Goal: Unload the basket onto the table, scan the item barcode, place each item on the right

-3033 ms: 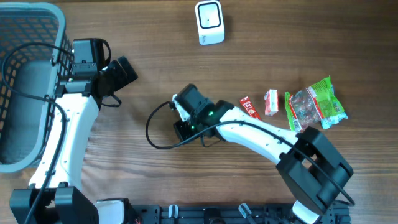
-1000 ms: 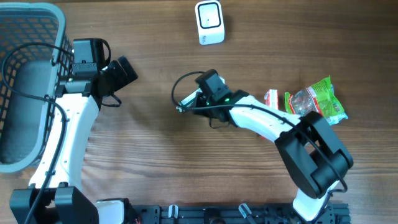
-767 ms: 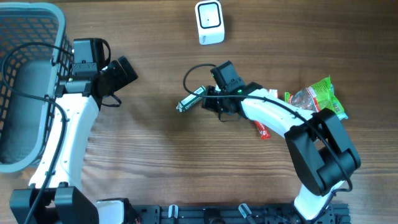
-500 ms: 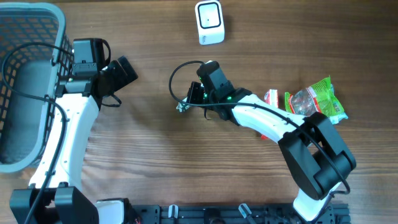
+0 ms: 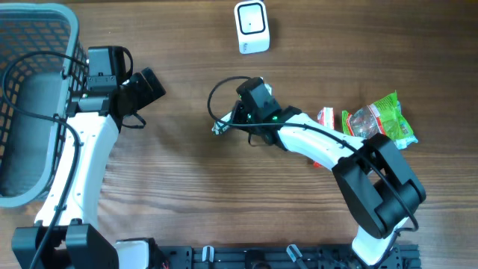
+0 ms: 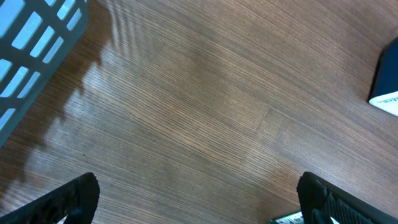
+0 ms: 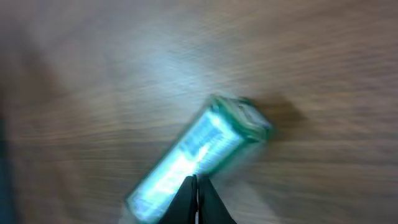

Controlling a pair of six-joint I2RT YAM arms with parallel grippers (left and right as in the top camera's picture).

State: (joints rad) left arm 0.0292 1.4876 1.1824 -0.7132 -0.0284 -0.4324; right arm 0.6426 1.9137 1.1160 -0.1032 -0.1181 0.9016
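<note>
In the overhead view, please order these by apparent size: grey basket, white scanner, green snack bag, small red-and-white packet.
1. grey basket
2. green snack bag
3. white scanner
4. small red-and-white packet

Right wrist view: blurred throughout.
Pack (image 7: 199,152): print unreadable; lower end hidden behind the right fingers (image 7: 184,205) and cut by the bottom edge.
Pack, overhead: too small to read, partly under the right wrist.
Red packet (image 5: 317,159): mostly hidden beneath the right arm (image 5: 321,142).
Basket (image 5: 45,22): cut off at the table's far left corner.
Scanner (image 6: 387,81): left wrist view, one corner only, cut at the right edge.
</note>
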